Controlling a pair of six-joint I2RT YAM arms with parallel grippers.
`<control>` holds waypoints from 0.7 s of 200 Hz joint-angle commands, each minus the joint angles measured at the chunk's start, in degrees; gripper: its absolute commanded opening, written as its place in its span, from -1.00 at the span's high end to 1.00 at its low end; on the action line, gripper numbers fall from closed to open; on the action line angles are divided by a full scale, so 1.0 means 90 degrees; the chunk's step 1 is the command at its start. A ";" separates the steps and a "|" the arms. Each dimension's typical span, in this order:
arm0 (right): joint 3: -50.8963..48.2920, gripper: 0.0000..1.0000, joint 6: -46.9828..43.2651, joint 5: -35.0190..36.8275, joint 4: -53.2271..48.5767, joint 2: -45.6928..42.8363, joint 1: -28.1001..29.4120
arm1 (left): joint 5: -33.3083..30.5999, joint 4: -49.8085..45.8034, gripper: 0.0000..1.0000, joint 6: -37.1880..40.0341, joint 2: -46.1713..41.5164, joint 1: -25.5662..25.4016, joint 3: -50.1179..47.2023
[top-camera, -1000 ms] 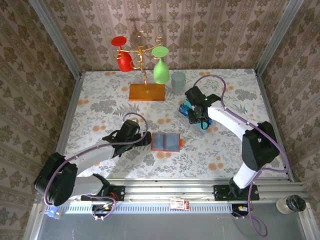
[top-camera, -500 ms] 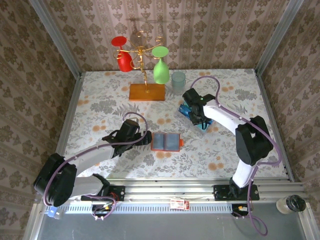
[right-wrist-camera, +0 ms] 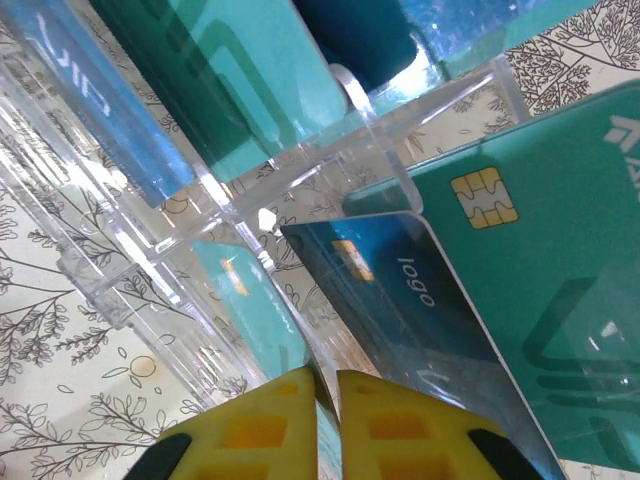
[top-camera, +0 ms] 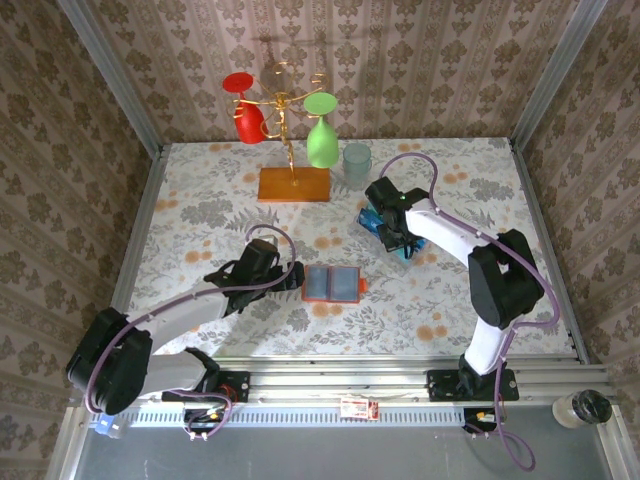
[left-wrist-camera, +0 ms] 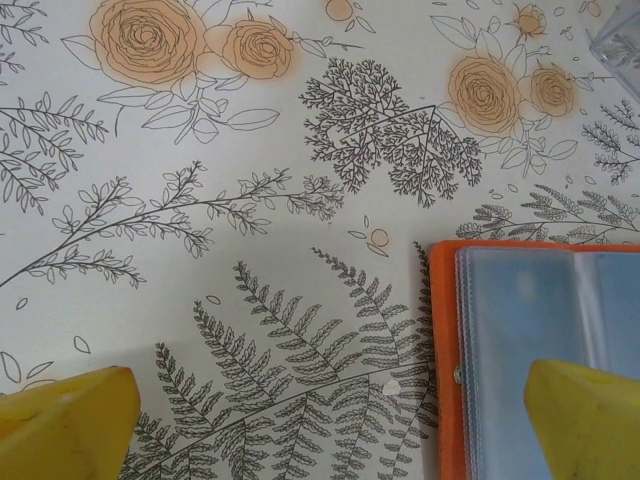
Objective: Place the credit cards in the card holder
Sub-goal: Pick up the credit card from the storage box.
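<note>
Visitor: Grip looks thin. Is the right arm (top-camera: 450, 235) holding anything?
Friend: Right jaws are pinched almost together at the bottom of the wrist view, on the edge of the light teal card, as far as I can judge. The credit cards (top-camera: 370, 220) stand in a clear rack (right-wrist-camera: 300, 170), right of centre on the counter (top-camera: 200, 210).
Visitor: How should it pull?
Friend: Straight along the slot, I'd say, so the card doesn't scrape the clear wall or drag the dark blue card beside it. Slowly too; an edge hold could slip.
Visitor: And the card holder (top-camera: 332, 284)?
Friend: Lying open just below the middle of the overhead view, well apart from the rack. Left jaws are spread wide at its left edge, holding nothing. I'd have them pin the orange cover flat, then the card can slide level into a greyish-blue pocket.
</note>
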 commanded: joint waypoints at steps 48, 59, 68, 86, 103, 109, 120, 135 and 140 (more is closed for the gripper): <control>-0.0087 0.96 -0.0287 -0.0445 0.0017 -0.0275 0.0009 | -0.0076 -0.0229 -1.00 0.0085 -0.0154 -0.0058 -0.0051; -0.0039 1.00 -0.0351 -0.0514 -0.0006 -0.0330 0.0011 | -0.0082 -0.0250 -1.00 0.0081 -0.0153 -0.0050 -0.0042; 0.0014 1.00 -0.0392 -0.0563 -0.0038 -0.0382 0.0009 | -0.0080 -0.0265 -1.00 0.0088 -0.0153 -0.0060 -0.0042; 0.0135 1.00 -0.0455 -0.0689 -0.0144 -0.0496 0.0009 | -0.0099 -0.0286 -1.00 0.0097 -0.0146 -0.0047 -0.0042; 0.0236 1.00 -0.0455 -0.0804 -0.0241 -0.0673 0.0029 | -0.0110 -0.0324 -1.00 0.0127 -0.0143 -0.0045 -0.0042; 0.0264 1.00 -0.0422 -0.0857 -0.0270 -0.0745 0.0043 | -0.0106 -0.0337 -1.00 0.0135 -0.0143 -0.0044 -0.0034; 0.0284 1.00 -0.0354 -0.0980 -0.0282 -0.0923 0.0084 | -0.0111 -0.0358 -1.00 0.0156 -0.0133 -0.0050 -0.0032; 0.0245 1.00 -0.0155 -0.1318 -0.0206 -0.1170 0.0105 | -0.0116 -0.0358 -1.00 0.0205 -0.0124 -0.0052 -0.0049; 0.0206 1.00 -0.0063 -0.1490 -0.0137 -0.1251 0.0107 | -0.0114 -0.0344 -1.00 0.0215 -0.0124 -0.0044 -0.0056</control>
